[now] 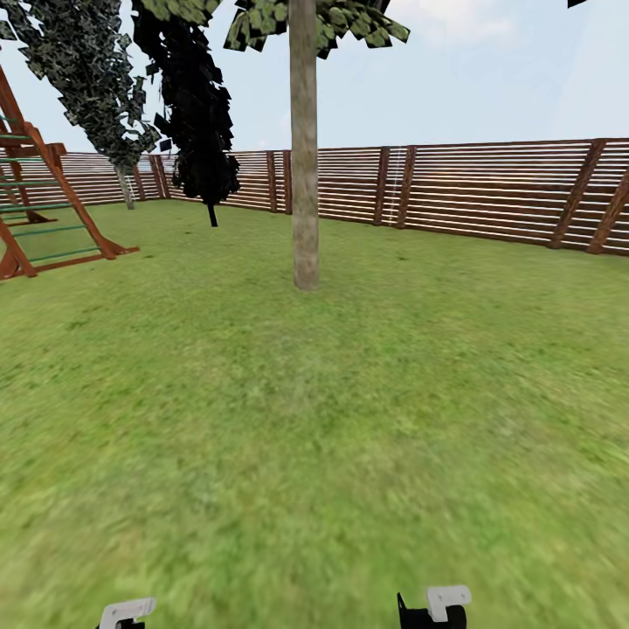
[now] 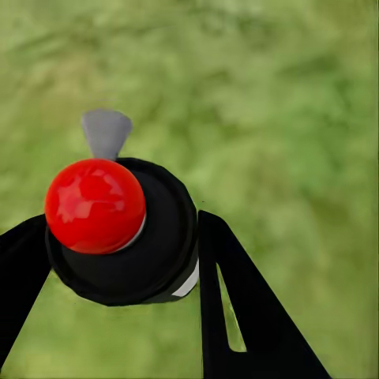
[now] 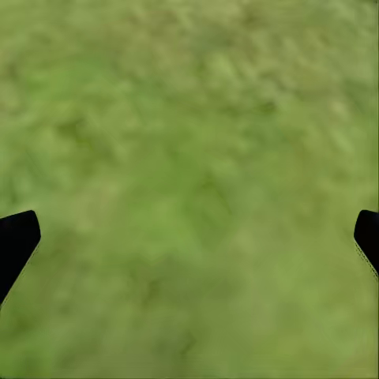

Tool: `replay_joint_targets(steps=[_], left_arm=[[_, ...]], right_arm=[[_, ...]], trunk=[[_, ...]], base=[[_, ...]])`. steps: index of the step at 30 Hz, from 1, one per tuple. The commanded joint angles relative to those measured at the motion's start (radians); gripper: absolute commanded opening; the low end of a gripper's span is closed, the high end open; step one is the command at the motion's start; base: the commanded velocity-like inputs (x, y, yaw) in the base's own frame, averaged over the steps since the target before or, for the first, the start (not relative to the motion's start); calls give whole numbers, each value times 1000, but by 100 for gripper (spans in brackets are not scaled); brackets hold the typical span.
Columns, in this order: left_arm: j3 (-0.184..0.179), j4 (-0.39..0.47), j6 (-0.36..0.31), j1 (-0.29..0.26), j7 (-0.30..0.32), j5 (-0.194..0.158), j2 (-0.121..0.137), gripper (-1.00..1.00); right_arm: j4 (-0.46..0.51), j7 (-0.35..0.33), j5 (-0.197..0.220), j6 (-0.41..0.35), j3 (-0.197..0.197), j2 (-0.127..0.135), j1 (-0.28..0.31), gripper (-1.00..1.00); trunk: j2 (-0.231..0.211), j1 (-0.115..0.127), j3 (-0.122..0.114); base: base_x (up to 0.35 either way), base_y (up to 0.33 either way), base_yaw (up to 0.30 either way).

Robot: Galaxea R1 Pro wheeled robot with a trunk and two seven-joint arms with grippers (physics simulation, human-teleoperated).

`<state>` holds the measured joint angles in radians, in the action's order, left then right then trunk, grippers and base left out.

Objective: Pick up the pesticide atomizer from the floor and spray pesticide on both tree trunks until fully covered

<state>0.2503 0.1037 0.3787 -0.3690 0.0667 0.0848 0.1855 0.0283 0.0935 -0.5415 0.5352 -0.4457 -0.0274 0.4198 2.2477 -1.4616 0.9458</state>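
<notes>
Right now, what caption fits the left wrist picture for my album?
The left pincer holds the red-topped pesticide atomizer over green grass.

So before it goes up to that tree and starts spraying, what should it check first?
1. Pesticide atomizer held between the left gripper's jaws: ok.
2. Right gripper empty, jaws wide apart over grass: ok.
3. Tree trunk in sight, straight ahead in the head view: ok.
4. Lawn between robot and trunk free of obstacles: ok.
5. Close enough to spray: not ok, the trunk stands well off.
6. Nozzle aimed at the trunk: cannot tell.
</notes>
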Motion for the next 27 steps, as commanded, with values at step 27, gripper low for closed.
replay_joint_targets(steps=[27], left_arm=[[9, -1, 3, -1, 4, 9, -1, -100]], right_arm=[[-1, 8, -11, 2, -4, 0, 1, 100]], trunk=[[0, 0, 1]], base=[[342, 0, 0]])
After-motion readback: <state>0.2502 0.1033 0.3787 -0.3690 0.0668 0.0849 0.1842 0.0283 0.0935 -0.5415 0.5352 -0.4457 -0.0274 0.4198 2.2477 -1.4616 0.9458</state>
